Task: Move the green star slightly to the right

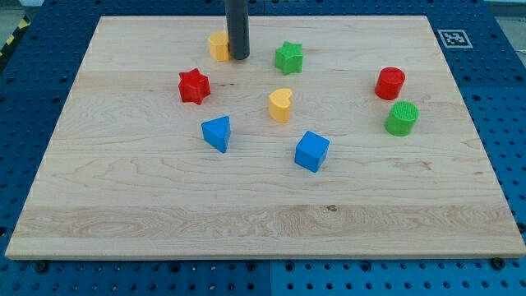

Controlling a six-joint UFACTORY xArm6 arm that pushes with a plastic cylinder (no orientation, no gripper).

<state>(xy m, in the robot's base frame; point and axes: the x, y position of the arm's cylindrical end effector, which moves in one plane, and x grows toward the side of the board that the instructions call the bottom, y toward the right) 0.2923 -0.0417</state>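
Observation:
The green star (288, 57) lies near the top middle of the wooden board (164, 214). My tip (239, 57) rests on the board to the star's left, about a block's width from it. A yellow block (218, 46) sits right against the rod's left side, partly hidden by it.
A red star (194, 86) lies at the left, a yellow heart (280, 105) in the middle, a blue triangular block (217, 133) and a blue cube (311, 151) below. A red cylinder (390, 83) and a green cylinder (402, 118) stand at the right.

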